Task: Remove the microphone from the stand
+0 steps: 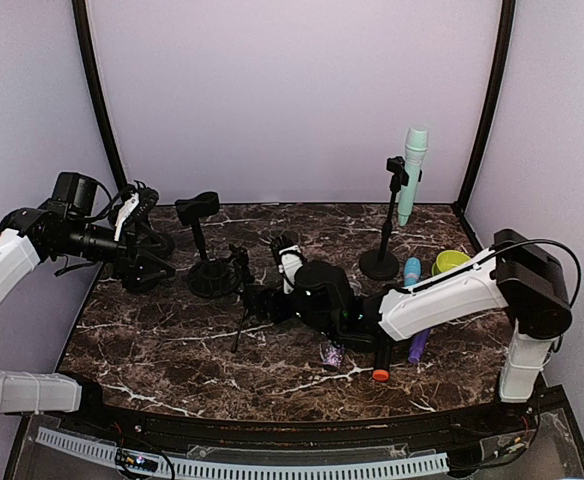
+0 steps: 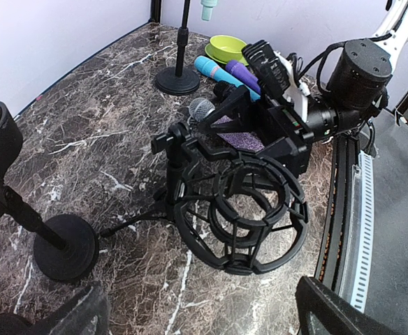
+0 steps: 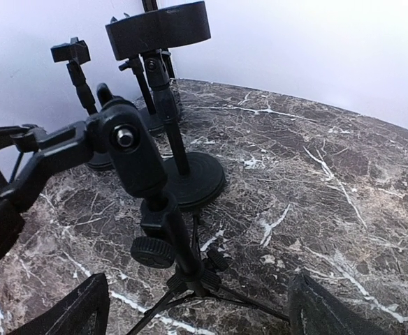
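A mint-green microphone stands upright in the clip of a tall round-based stand at the back right; only its lower end shows in the left wrist view. My right gripper is open around the shaft of a small black tripod stand at mid-table, one finger on each side. That tripod carries an empty black shock mount. My left gripper is open and empty, left of the shock mount and apart from it.
Blue and purple microphones lie by a green bowl at the right. A silver-grilled microphone lies near them. A flat-topped stand and another black stand are at the back left.
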`<act>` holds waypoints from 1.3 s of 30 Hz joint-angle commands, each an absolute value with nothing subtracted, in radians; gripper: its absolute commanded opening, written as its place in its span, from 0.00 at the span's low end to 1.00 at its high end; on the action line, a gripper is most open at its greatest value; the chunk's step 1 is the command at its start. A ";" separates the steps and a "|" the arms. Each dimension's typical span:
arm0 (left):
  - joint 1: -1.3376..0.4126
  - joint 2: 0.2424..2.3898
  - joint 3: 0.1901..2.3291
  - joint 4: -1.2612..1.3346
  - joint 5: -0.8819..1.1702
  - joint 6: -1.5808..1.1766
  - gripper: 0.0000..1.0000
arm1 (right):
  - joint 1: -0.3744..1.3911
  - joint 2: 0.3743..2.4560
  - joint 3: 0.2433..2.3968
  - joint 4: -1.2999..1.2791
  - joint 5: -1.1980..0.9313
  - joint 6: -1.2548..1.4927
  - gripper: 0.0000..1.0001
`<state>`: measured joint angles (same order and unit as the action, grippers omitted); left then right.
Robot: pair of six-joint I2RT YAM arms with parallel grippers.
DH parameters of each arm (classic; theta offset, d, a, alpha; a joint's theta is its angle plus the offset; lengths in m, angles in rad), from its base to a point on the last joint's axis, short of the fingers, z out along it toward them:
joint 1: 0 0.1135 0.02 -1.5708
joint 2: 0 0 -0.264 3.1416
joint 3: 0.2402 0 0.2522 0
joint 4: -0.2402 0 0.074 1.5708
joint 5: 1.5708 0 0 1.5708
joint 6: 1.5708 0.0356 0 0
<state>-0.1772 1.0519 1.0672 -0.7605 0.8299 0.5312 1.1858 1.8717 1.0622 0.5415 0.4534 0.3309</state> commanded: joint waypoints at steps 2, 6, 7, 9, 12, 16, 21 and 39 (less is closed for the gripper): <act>-0.171 1.045 1.086 -0.789 0.850 0.536 0.95 | 1.191 1.780 0.990 0.598 0.408 0.382 0.90; -0.172 1.039 1.080 -0.791 0.849 0.538 0.95 | 1.191 1.745 0.929 0.580 0.426 0.409 0.90; -0.171 1.038 1.077 -0.793 0.848 0.540 0.95 | 1.192 1.740 0.916 0.586 0.419 0.406 0.90; -0.172 1.036 1.076 -0.795 0.847 0.541 0.95 | 1.191 1.747 0.916 0.588 0.401 0.382 0.90; -0.172 1.036 1.085 -0.801 0.853 0.539 0.95 | 1.178 1.791 0.992 0.527 0.331 0.302 0.90; -0.171 1.037 1.098 -0.814 0.857 0.540 0.95 | 1.141 1.862 1.100 0.432 0.257 0.237 0.87; -0.171 1.031 1.104 -0.819 0.864 0.543 0.95 | 1.103 1.884 1.145 0.406 0.124 0.278 0.84; -0.171 1.034 1.091 -0.833 0.883 0.563 0.93 | 0.963 1.746 1.323 0.093 -0.073 0.403 0.72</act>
<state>-0.1768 1.0492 1.0801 -0.8059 0.8566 0.5507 0.9668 1.7390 1.2388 0.1249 -0.0837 0.3614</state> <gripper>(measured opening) 0.929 0.737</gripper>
